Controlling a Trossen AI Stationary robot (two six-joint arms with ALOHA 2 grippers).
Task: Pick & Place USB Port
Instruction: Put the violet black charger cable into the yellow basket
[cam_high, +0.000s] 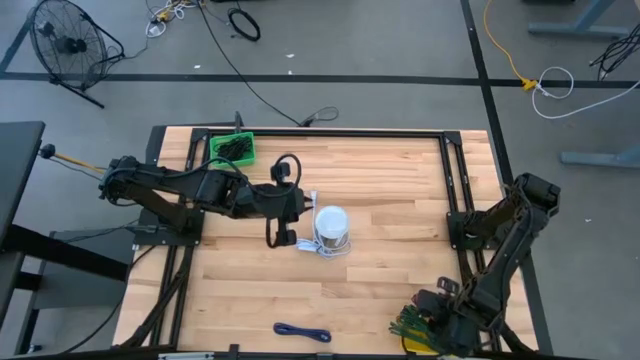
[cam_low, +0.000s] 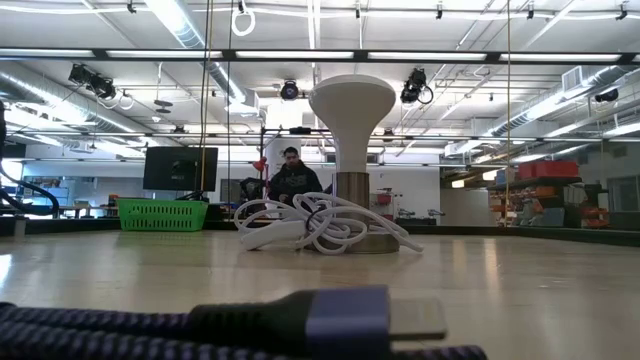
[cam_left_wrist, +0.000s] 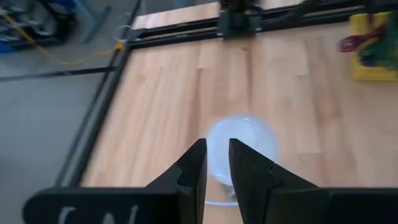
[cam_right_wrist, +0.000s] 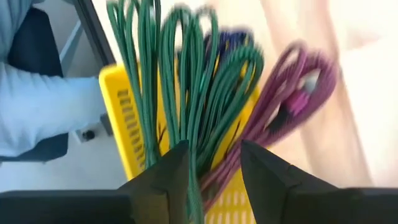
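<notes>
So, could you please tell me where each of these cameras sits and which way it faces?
High: overhead, looking straight down on the table; both arms show.
Low: at table-top height, looking across at the white hub; no arm shows.
Left wrist: on the left arm, looking past its left gripper at the hub.
Right wrist: on the right arm, right gripper at the yellow bin of cables.
Shared: high, low and left wrist all show the hub.
</notes>
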